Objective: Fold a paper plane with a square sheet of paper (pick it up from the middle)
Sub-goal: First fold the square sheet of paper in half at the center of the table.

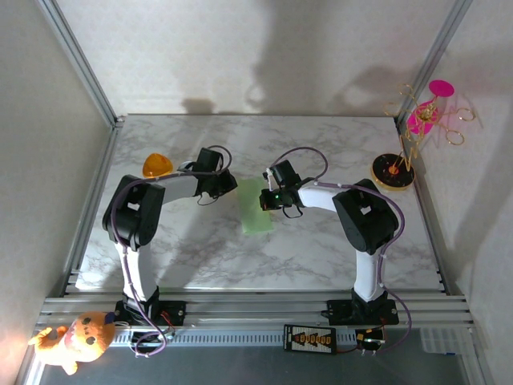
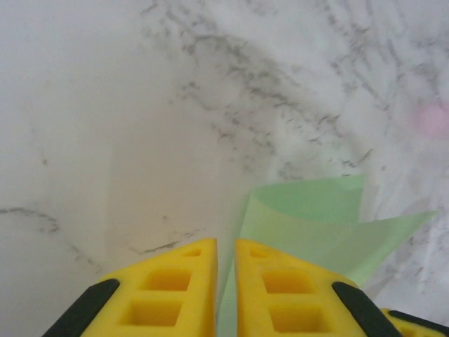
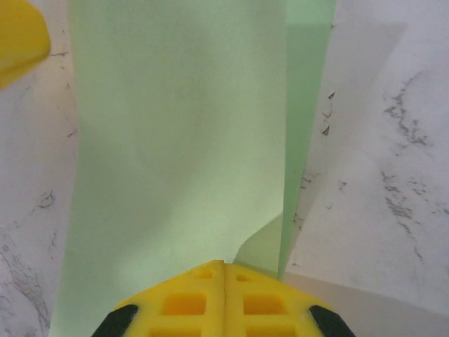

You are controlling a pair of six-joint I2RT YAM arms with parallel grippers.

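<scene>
The square sheet of paper, pale green, lies folded into a long strip at the middle of the marble table. My left gripper is at its far left corner. In the left wrist view its yellow fingers stand almost together, with an edge of the curled sheet running into the narrow gap of the left gripper. My right gripper sits at the strip's right edge. In the right wrist view the right gripper is shut tight, tips resting on the sheet, where a second layer shows along the right side.
An orange-lidded cup stands just beyond the left arm. A pink-and-gold ornament stand with a round base is at the far right corner. A plush toy lies off the table at the near left.
</scene>
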